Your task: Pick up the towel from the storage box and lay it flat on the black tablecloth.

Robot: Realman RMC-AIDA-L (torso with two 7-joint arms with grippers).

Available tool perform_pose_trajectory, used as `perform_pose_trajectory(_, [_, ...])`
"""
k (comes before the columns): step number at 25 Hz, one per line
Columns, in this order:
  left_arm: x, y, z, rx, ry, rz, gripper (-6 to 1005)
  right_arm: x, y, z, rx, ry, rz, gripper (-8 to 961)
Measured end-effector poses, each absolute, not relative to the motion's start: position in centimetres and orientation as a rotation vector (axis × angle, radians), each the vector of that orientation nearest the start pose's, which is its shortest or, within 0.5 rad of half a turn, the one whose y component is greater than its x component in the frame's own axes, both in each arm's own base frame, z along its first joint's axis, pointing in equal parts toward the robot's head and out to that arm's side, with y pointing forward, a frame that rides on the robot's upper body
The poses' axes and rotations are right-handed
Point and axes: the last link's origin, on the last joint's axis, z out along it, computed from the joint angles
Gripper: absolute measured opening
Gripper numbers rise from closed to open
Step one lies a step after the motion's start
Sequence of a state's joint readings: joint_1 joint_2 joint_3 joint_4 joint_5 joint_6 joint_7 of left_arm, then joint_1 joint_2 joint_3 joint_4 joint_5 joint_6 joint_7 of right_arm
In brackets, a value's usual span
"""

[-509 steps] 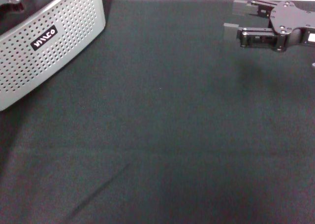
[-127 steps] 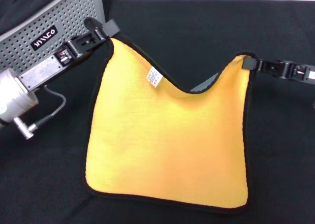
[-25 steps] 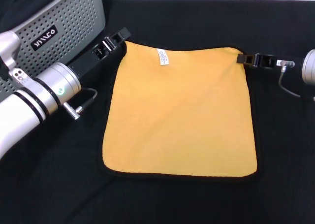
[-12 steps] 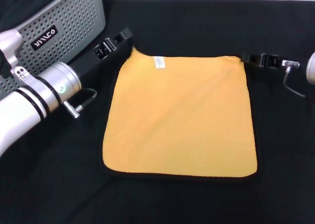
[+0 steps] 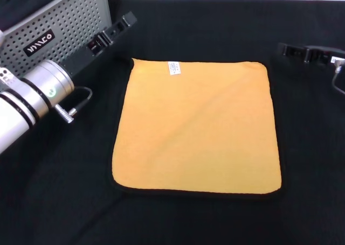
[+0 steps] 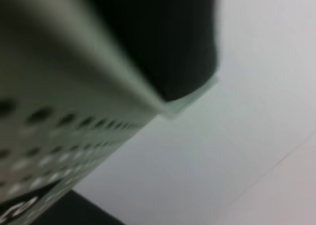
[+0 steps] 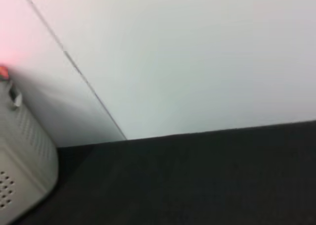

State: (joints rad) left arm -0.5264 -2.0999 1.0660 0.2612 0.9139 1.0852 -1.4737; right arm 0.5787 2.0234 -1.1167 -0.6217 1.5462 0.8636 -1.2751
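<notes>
The towel point(image 5: 197, 126) lies spread flat on the black tablecloth point(image 5: 215, 19), yellow-orange face up, dark edging all round, its small white label point(image 5: 174, 67) near the far edge. The grey perforated storage box point(image 5: 70, 16) stands at the far left; the left wrist view shows its wall point(image 6: 59, 111) from very close. My left gripper point(image 5: 128, 20) hovers beside the box, clear of the towel's far left corner, open and holding nothing. My right gripper point(image 5: 281, 49) sits beyond the far right corner, also open and apart from the cloth.
A white wall point(image 7: 197, 52) runs behind the table's far edge. The left arm's silver forearm point(image 5: 32, 99) and its cable cross the tablecloth at the left. The right wrist view shows the box corner point(image 7: 24, 156) and bare tablecloth point(image 7: 197, 175).
Both grippers have let go of the towel's far corners and drawn back and outward. The far edge has settled flat, with the left corner dropped onto the cloth.
</notes>
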Motion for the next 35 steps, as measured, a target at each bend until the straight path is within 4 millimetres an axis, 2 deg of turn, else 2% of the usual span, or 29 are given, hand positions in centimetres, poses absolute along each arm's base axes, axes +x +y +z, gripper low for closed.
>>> perform_pose_trajectory(3, [-27.8, 36.2, -2.7, -1.826, -1.362, -1.292, 633, 25.5, 41.0, 0.4, -2.221, 1.101, 0.673, 563])
perform_pose_trajectory(5, [-27.8, 35.5, -2.9, -1.874, -1.342, -1.292, 678, 24.8, 40.4, 0.3, -2.297, 1.048, 0.688, 644])
perform_pose_trajectory(13, [-25.9, 29.5, -3.0, -2.41, -0.907, -1.268, 847, 20.7, 35.6, 0.4, -2.809, 0.59, 0.721, 863])
perform_pose_trajectory(15, [-25.3, 27.7, -2.6, -2.537, -0.777, -1.293, 870, 19.6, 34.0, 0.8, -2.94, 0.512, 0.747, 872])
perform_pose_trajectory(17, [-25.0, 26.5, -2.2, -2.585, -0.71, -1.337, 893, 18.5, 32.7, 1.6, -3.037, 0.443, 0.799, 881])
perform_pose_trajectory(21, [-24.5, 24.8, -1.6, -2.631, -0.649, -1.433, 893, 17.2, 31.4, 2.8, -3.091, 0.356, 0.842, 884])
perform_pose_trajectory(25, [-24.1, 24.5, -1.5, -2.663, -0.649, -1.459, 893, 15.7, 30.5, 3.4, -3.117, 0.245, 0.852, 884])
perform_pose_trajectory(29, [-23.5, 24.9, -1.2, -2.691, -0.592, -1.446, 893, 15.1, 30.2, 3.5, -3.137, 0.245, 0.839, 885])
perform_pose_trajectory(35, [-23.1, 25.1, -1.1, -2.719, -0.602, -1.446, 893, 14.6, 29.7, 3.0, -3.169, 0.247, 0.827, 885])
